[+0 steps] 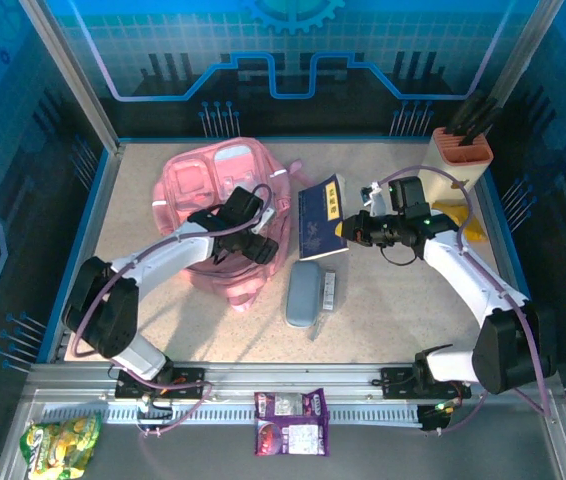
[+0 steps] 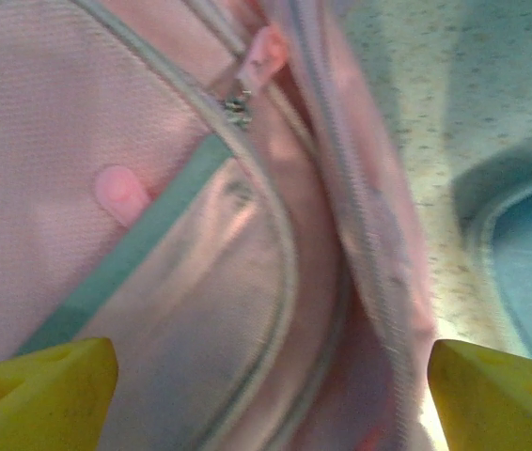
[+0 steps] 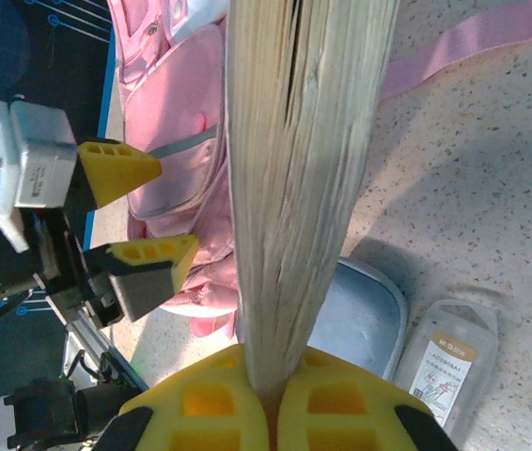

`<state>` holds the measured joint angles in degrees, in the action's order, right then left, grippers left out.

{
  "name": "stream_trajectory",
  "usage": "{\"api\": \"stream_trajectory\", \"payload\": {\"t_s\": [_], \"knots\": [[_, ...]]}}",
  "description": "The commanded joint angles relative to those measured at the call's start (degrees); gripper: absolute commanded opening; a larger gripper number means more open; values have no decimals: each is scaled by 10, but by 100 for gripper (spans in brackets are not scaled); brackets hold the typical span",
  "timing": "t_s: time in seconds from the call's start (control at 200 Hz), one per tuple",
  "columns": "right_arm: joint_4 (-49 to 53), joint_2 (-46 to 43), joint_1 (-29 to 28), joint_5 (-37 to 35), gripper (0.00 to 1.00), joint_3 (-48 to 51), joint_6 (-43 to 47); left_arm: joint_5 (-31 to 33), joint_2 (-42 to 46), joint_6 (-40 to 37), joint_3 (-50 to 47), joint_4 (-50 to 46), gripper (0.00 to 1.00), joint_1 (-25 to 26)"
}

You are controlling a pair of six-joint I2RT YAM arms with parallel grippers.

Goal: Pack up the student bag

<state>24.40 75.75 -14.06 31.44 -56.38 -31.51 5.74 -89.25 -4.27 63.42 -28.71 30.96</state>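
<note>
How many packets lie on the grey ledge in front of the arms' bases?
2. A green packet lies at the far left; a purple packet lies near the middle. Others may be hidden beyond the picture's edge.

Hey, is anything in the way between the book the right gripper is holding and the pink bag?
No. The open left gripper hangs over the student bag itself, not between it and the book clamped in the right gripper. Nothing visible blocks that gap.
</note>
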Motion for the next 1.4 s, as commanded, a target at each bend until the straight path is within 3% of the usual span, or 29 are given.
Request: {"api": "stream_trajectory", "payload": {"t_s": [0.0, 0.14, 0.315, 0.51, 0.625, 0.815, 0.996, 1.141, 1.321, 1.396], "knots": [[-16, -3, 10, 20, 0, 6, -1, -66, 36, 39, -15, -30, 83, 14], [-21, -6, 18, 24, 0, 12, -4, -117, 42, 68, -45, -23, 73, 15], [-21, -6, 21, 30, 0, 14, -3, -88, 11, 71, -50, -34, 57, 15], [-16, -11, 22, 33, 0, 13, -2, -80, -1, 54, -25, -22, 16, 16], [4, -16, 24, 37, 0, 8, 4, -44, 3, 47, 8, -36, 0, 15], [28, -41, 24, 71, 0, 16, -9, 13, 39, 50, 83, -49, 0, 14], [-8, -54, -2, 103, 0, 43, -66, 63, 59, 52, 166, -60, 0, 14], [-74, -33, -48, 100, 0, 56, -122, 100, 54, 52, 215, -56, 0, 13], [-217, 34, -125, 103, 0, 63, -195, 87, 43, 51, 242, -44, 0, 14], [-253, 71, -148, 69, 0, 36, -205, 93, 40, 57, 249, -45, 0, 14]]}}
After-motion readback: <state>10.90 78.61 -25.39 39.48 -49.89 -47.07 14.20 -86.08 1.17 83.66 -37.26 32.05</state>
